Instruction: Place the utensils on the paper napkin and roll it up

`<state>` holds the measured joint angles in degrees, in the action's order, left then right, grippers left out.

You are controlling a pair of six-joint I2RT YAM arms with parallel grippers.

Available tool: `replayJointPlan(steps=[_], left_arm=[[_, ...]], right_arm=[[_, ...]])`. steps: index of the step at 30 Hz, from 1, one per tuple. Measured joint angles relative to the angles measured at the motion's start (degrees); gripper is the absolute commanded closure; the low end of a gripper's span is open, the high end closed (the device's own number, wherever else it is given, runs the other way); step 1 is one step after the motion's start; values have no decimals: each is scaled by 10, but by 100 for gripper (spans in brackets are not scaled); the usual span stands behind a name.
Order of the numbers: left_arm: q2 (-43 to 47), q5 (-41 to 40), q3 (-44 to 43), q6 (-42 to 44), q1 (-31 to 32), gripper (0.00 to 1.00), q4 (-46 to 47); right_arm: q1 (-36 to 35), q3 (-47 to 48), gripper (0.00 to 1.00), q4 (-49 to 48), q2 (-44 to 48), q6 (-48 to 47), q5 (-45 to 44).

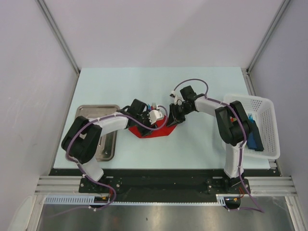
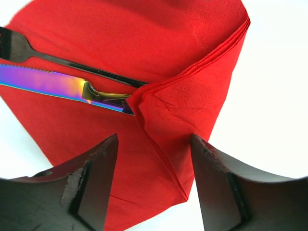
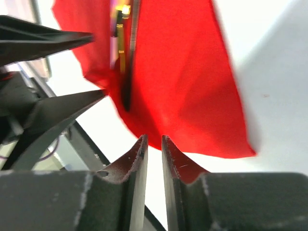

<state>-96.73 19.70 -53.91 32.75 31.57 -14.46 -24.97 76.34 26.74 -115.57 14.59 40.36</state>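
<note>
The red paper napkin (image 1: 153,131) lies mid-table, with one corner folded over the utensils. In the left wrist view the napkin (image 2: 120,38) holds a dark fork (image 2: 72,65) and an iridescent knife (image 2: 53,84), whose handles go under the folded flap (image 2: 187,106). My left gripper (image 2: 154,144) is open and empty, just above the napkin's near corner. My right gripper (image 3: 154,139) is almost shut with only a thin gap. It holds nothing and sits just off the napkin's edge (image 3: 192,96). The utensil handles (image 3: 126,86) show there too.
A metal tray (image 1: 98,132) sits at the left of the table. A white basket (image 1: 262,120) holding a blue item stands at the right edge. The left gripper's fingers (image 3: 57,110) show close by in the right wrist view.
</note>
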Motion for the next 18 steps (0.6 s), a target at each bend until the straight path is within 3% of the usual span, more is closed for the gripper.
replayJointPlan(steps=[7, 18], left_arm=[[-24, -5, -26, -14, -3, 36, -24], [-31, -6, -33, -28, -9, 38, -31]], right_arm=[[-16, -11, 87, -36, 22, 30, 34], [-25, -21, 89, -94, -20, 94, 88]])
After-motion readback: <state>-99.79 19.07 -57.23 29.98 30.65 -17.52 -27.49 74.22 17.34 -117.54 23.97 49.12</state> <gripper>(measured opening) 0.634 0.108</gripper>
